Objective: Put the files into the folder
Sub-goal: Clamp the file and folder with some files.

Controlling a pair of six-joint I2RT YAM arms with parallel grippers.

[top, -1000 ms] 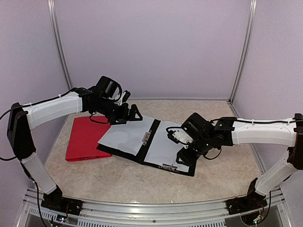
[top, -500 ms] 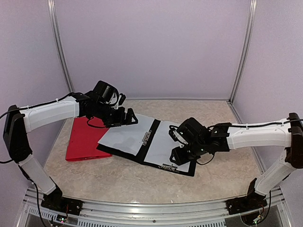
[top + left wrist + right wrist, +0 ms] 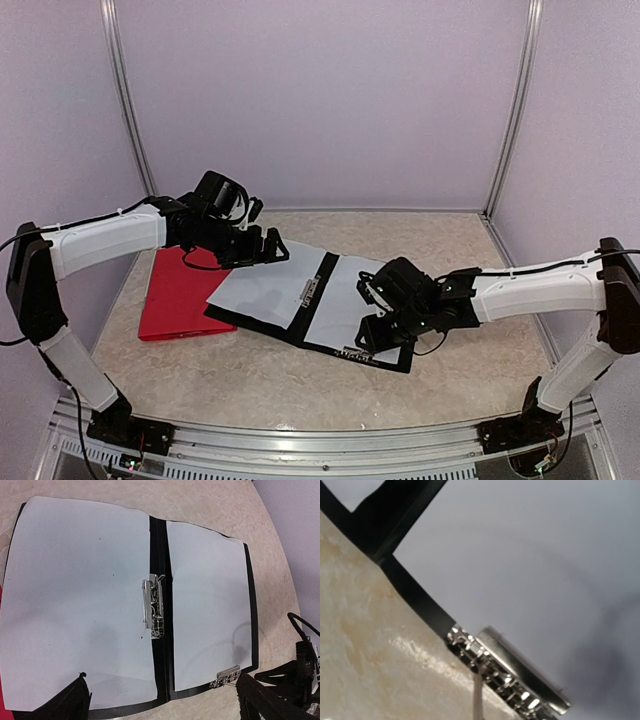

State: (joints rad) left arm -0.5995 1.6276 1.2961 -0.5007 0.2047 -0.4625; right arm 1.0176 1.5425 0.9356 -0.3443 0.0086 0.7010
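This is a robot test cell in a lab. A marble-patterned desk is boxed in by plain lilac panel walls on metal posts. An aluminium rail along the desk's near edge carries a left arm and a right arm.

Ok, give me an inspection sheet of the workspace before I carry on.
Surface: beige marbled table.
Job's things: black folder lies open; white sheets cover both halves; spine clip at its middle, edge clip at its near-right edge.
Clutter: closed red folder, partly under the black one.
End effectors: left end effector open, above the folder's far-left edge; right end effector low by the edge clip, opening not visible.
Cables: left cable loop and right cable loop hang under the wrists.
Surroundings: lilac walls, metal posts.
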